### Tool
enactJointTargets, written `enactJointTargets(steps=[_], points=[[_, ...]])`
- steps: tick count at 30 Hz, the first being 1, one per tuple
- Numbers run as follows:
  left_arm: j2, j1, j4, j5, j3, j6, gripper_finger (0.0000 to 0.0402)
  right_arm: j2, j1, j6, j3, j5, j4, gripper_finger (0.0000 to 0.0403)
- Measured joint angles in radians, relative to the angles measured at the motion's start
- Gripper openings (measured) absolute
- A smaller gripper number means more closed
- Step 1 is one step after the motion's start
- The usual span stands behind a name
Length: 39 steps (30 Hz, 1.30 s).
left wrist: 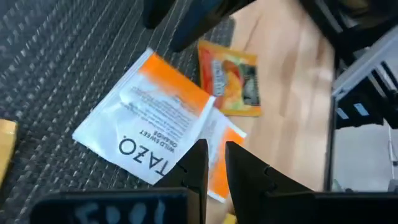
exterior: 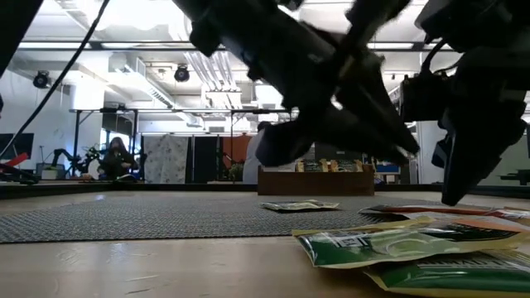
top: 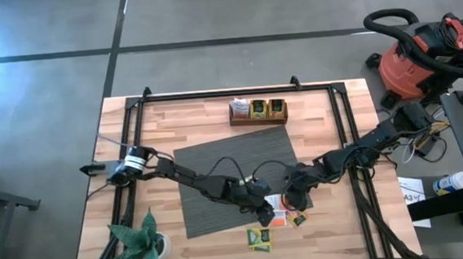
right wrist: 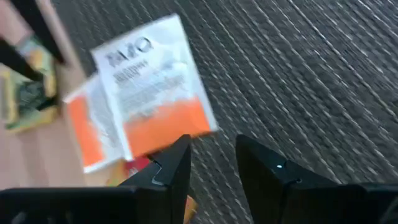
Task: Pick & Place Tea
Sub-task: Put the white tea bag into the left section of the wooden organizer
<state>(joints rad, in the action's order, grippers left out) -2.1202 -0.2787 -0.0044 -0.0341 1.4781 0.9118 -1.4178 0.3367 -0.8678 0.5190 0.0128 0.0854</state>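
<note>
Concrete floor surrounds the wooden worktop [top: 321, 123], on which a grey mat [top: 218, 175] is spread and a wooden box [top: 258, 111] of packets is set at the far edge. Both arms are gathered over the mat's near right corner, where the tea packets lie. A white-and-orange packet [left wrist: 152, 124] is seen overlapping a second one, with a yellow-orange packet [left wrist: 229, 78] just beside it on bare wood. Above them the left gripper [left wrist: 214, 158] is held with jaws narrowly parted and empty; the right gripper [right wrist: 211, 162] is likewise parted, nothing gripped. The picking step is judged to be in hand. A descent onto a single packet's edge is called for next.
</note>
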Motion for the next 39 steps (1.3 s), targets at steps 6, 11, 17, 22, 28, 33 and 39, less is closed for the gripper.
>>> enactJointTargets(steps=[6,11,17,22,28,33,39], points=[[-0.010,-0.001,-0.051,0.009,-0.011,0.041,0.0051,0.000,0.000,-0.011,-0.015,-0.013,-0.099,0.0125],[-0.011,-0.002,-0.080,0.019,-0.018,0.043,0.0051,0.000,0.000,0.018,-0.018,-0.043,-0.107,0.0125],[-0.017,-0.001,-0.083,0.019,-0.021,0.043,0.0051,0.000,-0.001,0.059,-0.019,-0.044,-0.108,0.0125],[-0.047,0.000,-0.071,0.020,-0.021,0.073,0.0051,0.000,-0.001,0.065,-0.026,-0.045,-0.111,0.0125],[-0.064,0.000,-0.067,0.019,-0.019,0.094,0.0051,0.000,-0.001,0.062,-0.037,-0.043,-0.109,0.0125],[-0.065,0.001,-0.071,0.019,-0.019,0.095,0.0051,0.000,-0.007,0.015,-0.039,-0.042,-0.091,0.0125],[-0.067,0.002,-0.073,0.016,-0.019,0.095,0.0051,0.000,-0.020,-0.077,-0.039,-0.009,-0.105,0.0125]])
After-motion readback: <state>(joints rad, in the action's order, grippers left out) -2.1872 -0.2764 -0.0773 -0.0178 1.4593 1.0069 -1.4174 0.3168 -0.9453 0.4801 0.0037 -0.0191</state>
